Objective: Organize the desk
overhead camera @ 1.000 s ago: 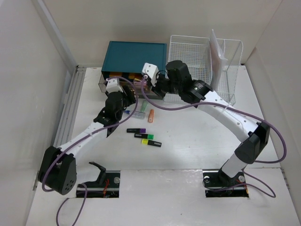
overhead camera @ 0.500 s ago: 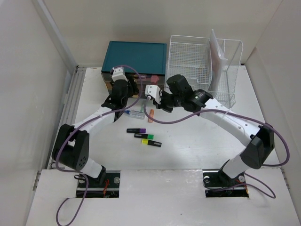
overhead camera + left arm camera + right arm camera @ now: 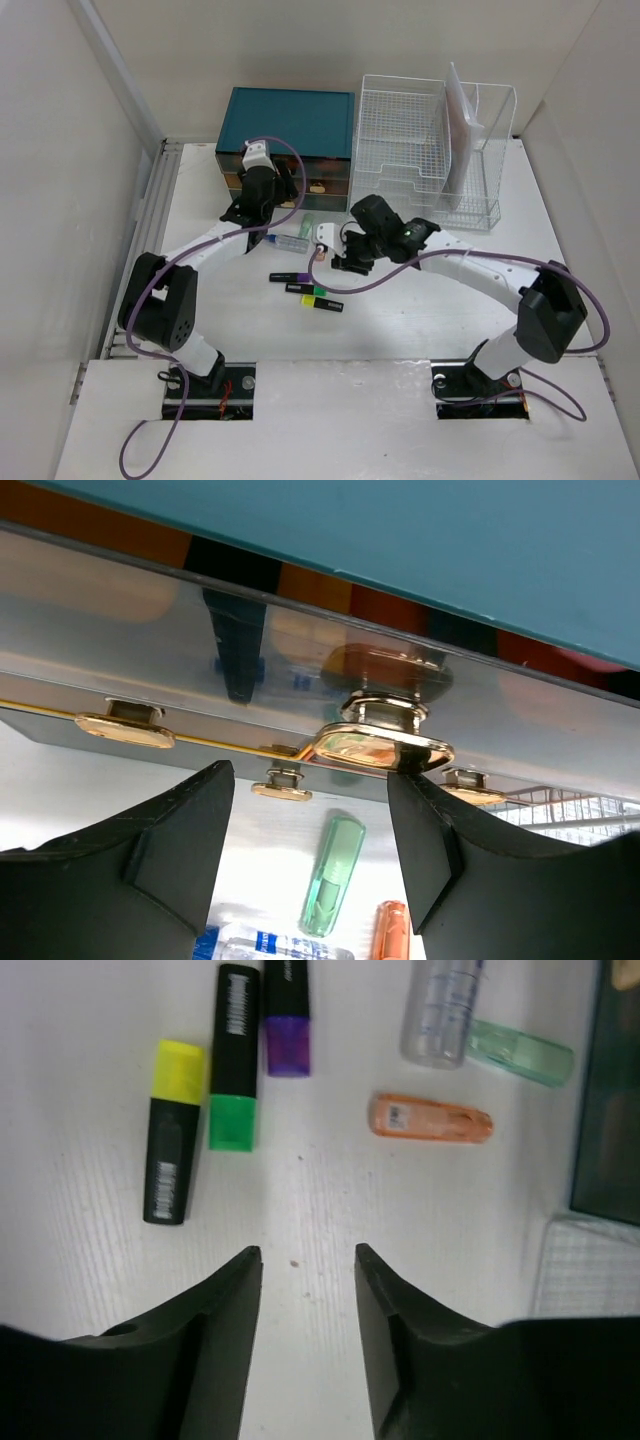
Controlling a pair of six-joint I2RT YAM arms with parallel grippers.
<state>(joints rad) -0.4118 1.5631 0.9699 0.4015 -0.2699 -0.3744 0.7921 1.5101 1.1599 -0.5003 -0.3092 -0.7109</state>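
Left wrist view: left claw stands spread with nothing pinched, its fingers aimed at the glossy drawer front of the teal cabinet. A gold handle sits at the tip of the finger on the view's right; contact cannot be confirmed. Beyond the fingers, on the white desk, lie a green tube, an orange tube and a clear bottle. Right wrist view: right claw is also spread and empty, hanging over a bare patch of desk. Ahead of it lie a yellow highlighter, a green highlighter and a purple highlighter, close together and roughly parallel. The orange tube lies apart to their right, with the bottle and green tube beyond it, next to the cabinet. Top external view: the desk spans from the arm bases at its near edge to the cabinet and the wire basket at its far edge, with a grey rail along its left edge. The cabinet stands left of centre on the far edge and the basket just beside it toward the far right corner. The left claw is at the cabinet front. The right claw is near the desk centre, just right of the orange tube and above the highlighters.
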